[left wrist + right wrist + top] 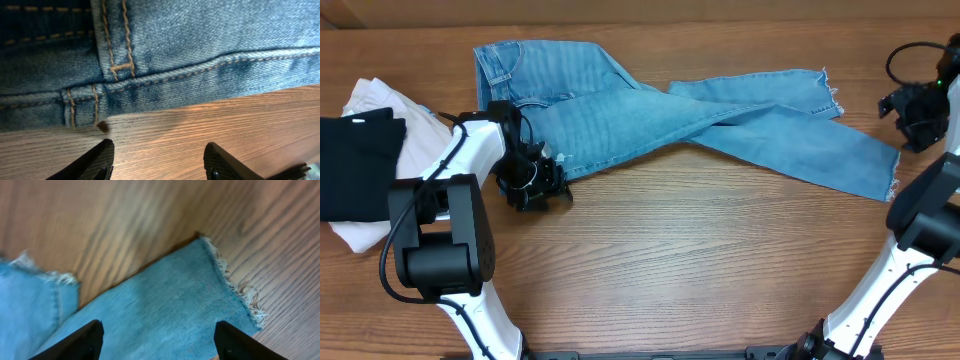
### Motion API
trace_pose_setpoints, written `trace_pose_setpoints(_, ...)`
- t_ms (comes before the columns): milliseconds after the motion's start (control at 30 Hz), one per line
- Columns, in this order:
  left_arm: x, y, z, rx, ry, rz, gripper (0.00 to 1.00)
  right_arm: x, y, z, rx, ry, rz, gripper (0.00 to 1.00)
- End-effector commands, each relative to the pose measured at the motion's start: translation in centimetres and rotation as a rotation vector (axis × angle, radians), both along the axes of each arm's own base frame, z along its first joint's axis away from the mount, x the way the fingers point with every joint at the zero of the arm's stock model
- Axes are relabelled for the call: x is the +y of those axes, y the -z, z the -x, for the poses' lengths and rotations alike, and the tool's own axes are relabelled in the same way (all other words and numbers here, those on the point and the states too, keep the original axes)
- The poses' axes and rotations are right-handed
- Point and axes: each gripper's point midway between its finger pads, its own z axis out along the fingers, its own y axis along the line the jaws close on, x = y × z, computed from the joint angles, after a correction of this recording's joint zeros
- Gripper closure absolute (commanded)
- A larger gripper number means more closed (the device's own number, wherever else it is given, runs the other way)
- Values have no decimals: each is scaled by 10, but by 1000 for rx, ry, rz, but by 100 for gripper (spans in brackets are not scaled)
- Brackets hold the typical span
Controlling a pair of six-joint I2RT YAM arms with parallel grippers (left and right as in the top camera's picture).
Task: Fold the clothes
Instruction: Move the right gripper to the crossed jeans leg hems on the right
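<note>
Plainly spread on the brown wooden worktop (700, 260), the pair of light-blue denim jeans (620, 110) lies with its waistband toward the far left and its two long legs running off to the right, one crossing over the other near the middle. Both frayed hems (240, 290) end near the right edge of the worktop, slightly apart from each other.

At the near edge of the jeans' seat area, the left hand (535, 185) is low over the wood. Its wrist view shows the two black fingers (95, 160) standing apart with only bare wood between them, just short of a stitched seam; it has hold of nothing.

Over at the far right, the right hand (918, 115) is just beyond the hems. Its wrist view, somewhat blurred, shows wide-spread fingers (80, 340) above a leg end, the denim lying flat beneath and not pinched.

A folded black garment (355, 160) rests on a crumpled white cloth (380, 100) at the left edge, just beside the left arm and apart from the jeans.
</note>
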Motion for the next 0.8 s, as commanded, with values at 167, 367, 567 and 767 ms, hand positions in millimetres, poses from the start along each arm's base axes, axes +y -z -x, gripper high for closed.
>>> trace_pose_setpoints(167,1,3,8,37,7,0,39,-10,38,16,98,206,-24,24)
trace_pose_setpoints(367,1,3,9,39,11,1,39,-20,52,11,61,219,-8,23)
trace_pose_setpoints(567,0,3,9,40,10,2,39,-19,79,14,65,223,-4,23)
trace_pose_setpoints(767,0,2,11,49,12,2,39,-18,98,15,60,222,-2,34)
